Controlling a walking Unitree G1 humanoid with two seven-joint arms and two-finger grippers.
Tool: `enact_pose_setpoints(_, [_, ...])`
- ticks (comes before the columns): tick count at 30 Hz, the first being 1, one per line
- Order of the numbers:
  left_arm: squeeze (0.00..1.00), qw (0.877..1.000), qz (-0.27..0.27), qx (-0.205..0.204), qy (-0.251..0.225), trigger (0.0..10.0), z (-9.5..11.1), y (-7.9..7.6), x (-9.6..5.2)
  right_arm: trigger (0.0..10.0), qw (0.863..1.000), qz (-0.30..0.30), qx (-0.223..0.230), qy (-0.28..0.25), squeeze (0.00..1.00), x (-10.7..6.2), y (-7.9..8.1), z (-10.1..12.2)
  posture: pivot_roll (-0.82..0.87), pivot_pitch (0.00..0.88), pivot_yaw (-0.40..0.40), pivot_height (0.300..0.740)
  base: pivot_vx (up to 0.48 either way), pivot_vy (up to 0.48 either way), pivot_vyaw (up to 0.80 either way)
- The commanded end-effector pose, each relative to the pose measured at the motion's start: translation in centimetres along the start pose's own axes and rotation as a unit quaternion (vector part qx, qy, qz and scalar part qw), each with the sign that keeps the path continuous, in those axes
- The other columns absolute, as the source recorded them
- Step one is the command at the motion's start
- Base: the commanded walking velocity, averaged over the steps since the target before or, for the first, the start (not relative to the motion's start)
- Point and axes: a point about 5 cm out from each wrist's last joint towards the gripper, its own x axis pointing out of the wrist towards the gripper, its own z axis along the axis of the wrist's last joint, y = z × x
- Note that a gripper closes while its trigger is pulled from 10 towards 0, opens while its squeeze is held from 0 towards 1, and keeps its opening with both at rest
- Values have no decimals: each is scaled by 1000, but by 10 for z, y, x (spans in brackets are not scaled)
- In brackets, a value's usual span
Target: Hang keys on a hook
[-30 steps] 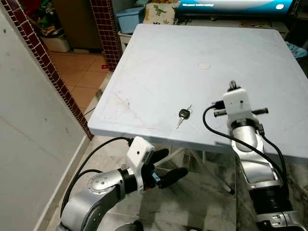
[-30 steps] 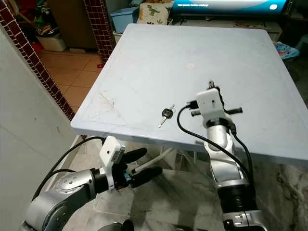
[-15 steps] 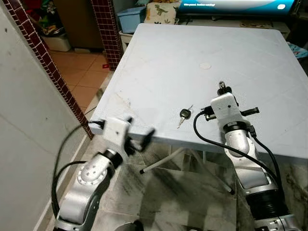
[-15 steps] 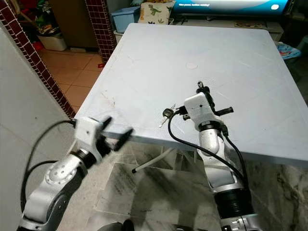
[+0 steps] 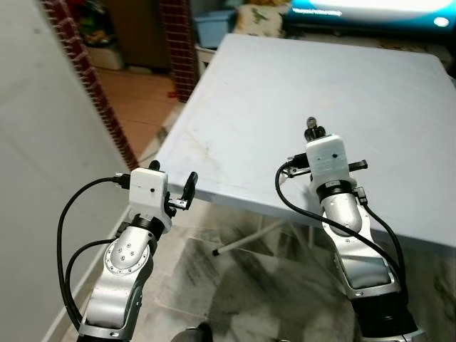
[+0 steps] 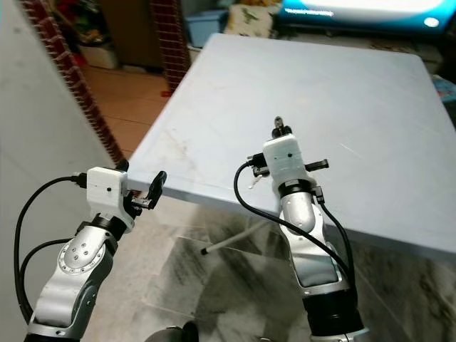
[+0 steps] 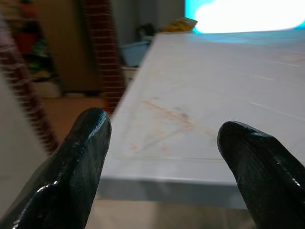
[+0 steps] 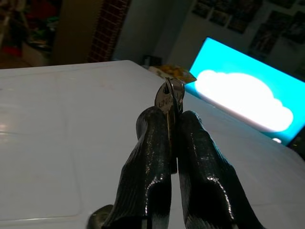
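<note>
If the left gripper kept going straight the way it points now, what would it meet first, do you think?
Probably something behind the white table. The left gripper, fingers open, points almost level over the table top from just off the table's corner; the depth between them is hard to judge.

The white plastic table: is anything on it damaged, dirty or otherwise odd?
The white plastic table has faint orange-brown streaks near its front left corner, like old stains or scuffs. Nothing else looks wrong. The right gripper pinches a silver key above it.
</note>
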Motion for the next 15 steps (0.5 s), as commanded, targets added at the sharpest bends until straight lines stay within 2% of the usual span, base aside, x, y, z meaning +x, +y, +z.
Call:
enact_pose_setpoints(1, [0, 999, 29, 21, -6, 10000, 0, 9, 1, 10000, 1000, 0, 9, -9, 0, -1, -1, 7, -42, 86, 50, 740, 0, 0, 800])
enact_pose_setpoints(6, [0, 995, 80, 56, 8, 10000, -6, 22, 1, 10000, 1000, 5, 11, -8, 0, -3, 1, 8, -42, 83, 50, 740, 0, 0, 800])
enact_pose_setpoints(15, [0, 994, 93, 55, 9, 10000, -7, 25, 3, 10000, 1000, 10, 19, -11, 0, 0, 3, 11, -38, 90, 48, 740, 0, 0, 800])
